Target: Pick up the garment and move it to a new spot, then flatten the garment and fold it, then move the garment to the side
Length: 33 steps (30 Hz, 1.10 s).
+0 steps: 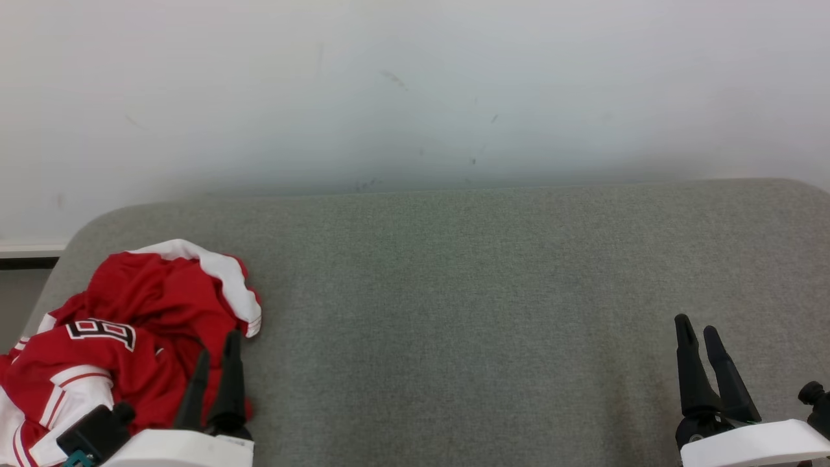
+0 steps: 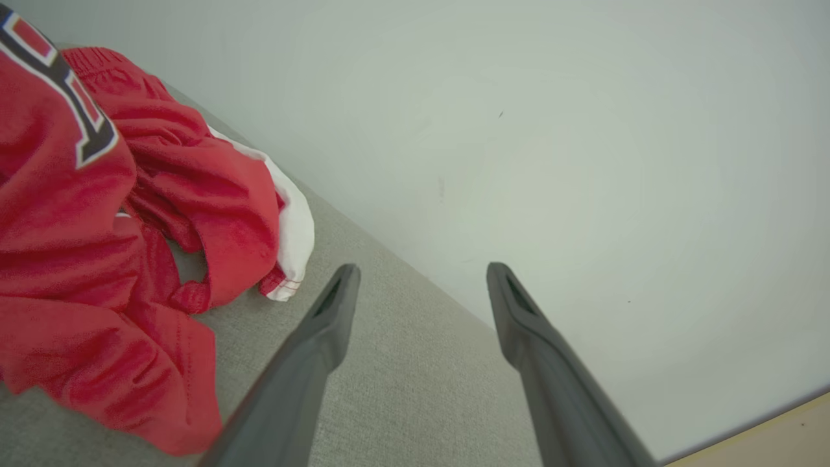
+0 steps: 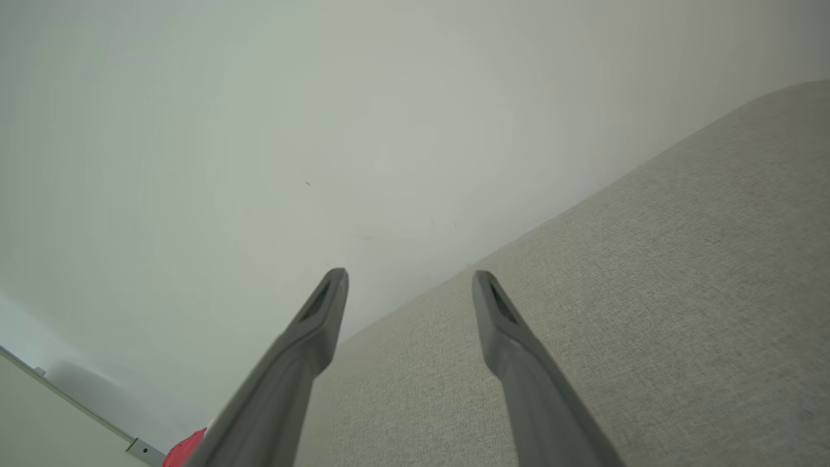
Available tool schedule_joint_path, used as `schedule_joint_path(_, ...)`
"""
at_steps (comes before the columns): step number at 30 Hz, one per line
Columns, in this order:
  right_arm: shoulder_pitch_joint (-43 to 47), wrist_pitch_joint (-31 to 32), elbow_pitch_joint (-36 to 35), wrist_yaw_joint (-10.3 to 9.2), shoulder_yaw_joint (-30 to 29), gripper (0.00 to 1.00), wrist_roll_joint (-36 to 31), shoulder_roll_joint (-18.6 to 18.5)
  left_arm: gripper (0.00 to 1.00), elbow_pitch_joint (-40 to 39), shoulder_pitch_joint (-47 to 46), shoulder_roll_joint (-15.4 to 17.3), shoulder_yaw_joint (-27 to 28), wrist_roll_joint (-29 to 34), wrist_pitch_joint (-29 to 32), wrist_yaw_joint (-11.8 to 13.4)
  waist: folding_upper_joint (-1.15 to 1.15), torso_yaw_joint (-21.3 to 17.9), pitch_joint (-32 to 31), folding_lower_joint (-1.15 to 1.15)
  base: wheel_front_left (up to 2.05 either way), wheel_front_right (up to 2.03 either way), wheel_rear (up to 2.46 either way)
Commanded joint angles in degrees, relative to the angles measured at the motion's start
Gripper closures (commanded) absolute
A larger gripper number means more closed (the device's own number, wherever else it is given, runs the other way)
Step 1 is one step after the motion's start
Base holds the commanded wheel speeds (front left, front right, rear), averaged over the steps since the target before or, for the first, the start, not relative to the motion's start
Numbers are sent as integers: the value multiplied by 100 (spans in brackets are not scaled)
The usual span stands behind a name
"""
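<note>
Red-and-white jersey (image 1: 130, 324) lies crumpled at near-left corner of grey fabric surface (image 1: 454, 292), white-trimmed fold toward far side. Left gripper (image 1: 218, 344) at jersey's right edge, fingers spread, nothing between them. Contact with cloth unclear, probably just beside it. Right gripper (image 1: 695, 324) at near right, well apart from jersey, fingers spread, empty, over bare fabric. Pale wall (image 1: 415, 97) beyond far edge.
</note>
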Motion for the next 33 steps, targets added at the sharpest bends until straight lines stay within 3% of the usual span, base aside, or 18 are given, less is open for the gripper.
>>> schedule_joint_path(1, -18, -66, -22, -4, 34, 0, -296, -38, 0, -53, -6, 49, -11, 356, -81, 48, 0, -4, -2, 0, 0, 0, 0)
schedule_joint_path(12, -76, -247, 250, -5, 305, 0, -1519, -85, 0, 81, 59, 63, -123, 1450, -253, 255, 0, -51, -29, 0, 0, 0, 0)
schedule_joint_path(33, -128, -525, 350, -7, 514, 0, -2534, -48, 0, 98, 169, 80, -172, 2574, -532, 322, 0, -138, -94, 0, 0, 0, 0)
